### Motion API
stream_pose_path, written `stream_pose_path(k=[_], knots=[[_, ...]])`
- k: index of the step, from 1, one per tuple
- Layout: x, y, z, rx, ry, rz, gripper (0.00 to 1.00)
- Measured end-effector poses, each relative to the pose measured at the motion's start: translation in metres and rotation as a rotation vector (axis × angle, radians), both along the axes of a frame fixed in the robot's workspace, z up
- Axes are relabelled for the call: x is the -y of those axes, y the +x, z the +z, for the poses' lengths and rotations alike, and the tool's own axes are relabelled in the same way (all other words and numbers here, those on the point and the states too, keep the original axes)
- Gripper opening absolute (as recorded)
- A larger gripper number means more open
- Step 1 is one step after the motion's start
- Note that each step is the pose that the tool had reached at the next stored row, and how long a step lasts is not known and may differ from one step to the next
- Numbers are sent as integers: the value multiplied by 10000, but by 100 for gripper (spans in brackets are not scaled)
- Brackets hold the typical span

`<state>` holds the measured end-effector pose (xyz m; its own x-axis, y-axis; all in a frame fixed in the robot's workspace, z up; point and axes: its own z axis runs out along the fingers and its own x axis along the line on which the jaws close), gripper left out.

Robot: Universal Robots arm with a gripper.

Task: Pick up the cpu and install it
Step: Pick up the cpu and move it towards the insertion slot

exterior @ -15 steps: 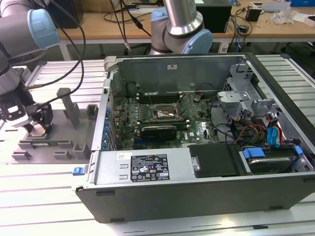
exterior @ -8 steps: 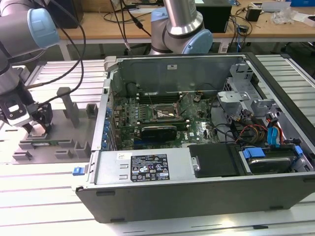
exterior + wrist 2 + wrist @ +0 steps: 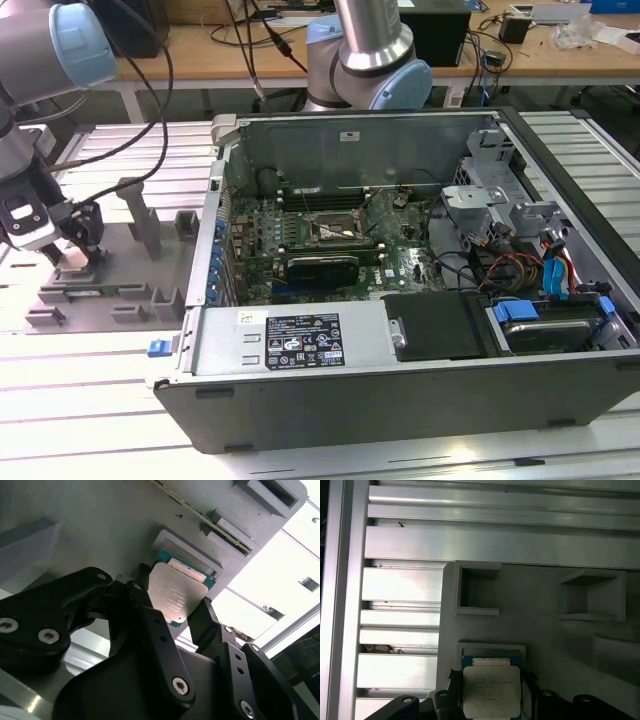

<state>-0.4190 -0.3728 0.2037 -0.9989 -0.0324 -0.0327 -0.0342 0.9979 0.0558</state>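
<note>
The gripper point(image 3: 174, 597) hangs low over the grey tray point(image 3: 120, 268). Its two black fingers point(image 3: 150, 615) are closed against opposite edges of the cpu point(image 3: 176, 591), which lies flat between them, metal top facing the wrist. Holding it by the edges likely keeps the chip level and spares its underside. Its shallow square seat point(image 3: 491, 648) lies just past the fingertips. The open computer case point(image 3: 400, 385) and its socket point(image 3: 335, 232) are well away from the gripper.

The cpu point(image 3: 491, 690) has a silver-grey metal top with a dull sheen. The gripper point(image 3: 174, 599) looks matt black, the holder tray point(image 3: 545, 640) smooth matt grey plastic, the table point(image 3: 400, 585) bright ribbed aluminium.
</note>
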Motion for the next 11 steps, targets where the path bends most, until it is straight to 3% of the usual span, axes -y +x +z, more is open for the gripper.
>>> stream_pose_path(k=[2,9,11], knots=[[0,0,84,0,-1,1,55],[0,0,199,0,-26,1,55],[-1,0,285,0,-37,1,55]])
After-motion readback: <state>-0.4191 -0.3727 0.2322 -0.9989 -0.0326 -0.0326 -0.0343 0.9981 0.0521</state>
